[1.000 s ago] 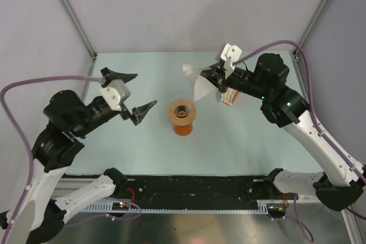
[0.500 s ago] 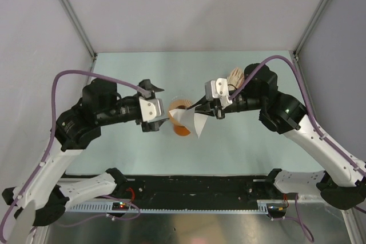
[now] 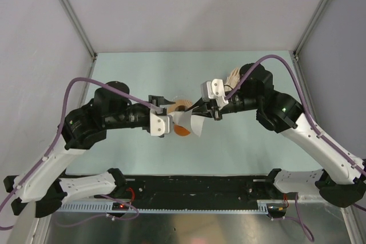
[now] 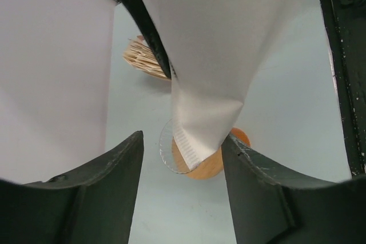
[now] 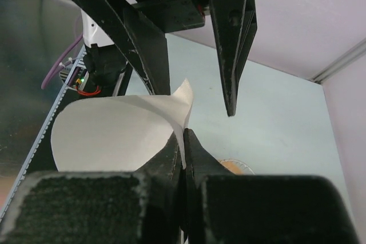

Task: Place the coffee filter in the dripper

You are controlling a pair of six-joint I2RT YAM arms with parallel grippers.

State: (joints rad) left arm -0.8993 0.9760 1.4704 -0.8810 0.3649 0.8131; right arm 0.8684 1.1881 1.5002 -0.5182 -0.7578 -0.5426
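The coffee filter (image 3: 193, 124) is a white paper cone held over the dripper (image 3: 182, 106), a tan ring on an orange base. My right gripper (image 3: 202, 112) is shut on the filter's edge; the right wrist view shows the paper (image 5: 114, 135) pinched between its fingers (image 5: 184, 136). My left gripper (image 3: 169, 119) is open, right beside the filter. In the left wrist view the filter (image 4: 223, 44) hangs with its tip between the open fingers (image 4: 103, 181), above a clear-rimmed orange vessel (image 4: 213, 165). The tan ring is partly hidden there.
A tan-and-white ribbed stack of filters (image 3: 234, 76) lies behind the right gripper, also in the left wrist view (image 4: 146, 58). Grey walls and metal posts enclose the pale green table (image 3: 143, 72). A black rail (image 3: 194, 190) runs along the near edge.
My left arm has swung right and in until its open fingers flank the filter's tip. My right gripper has brought the filter from the back right down over the dripper.
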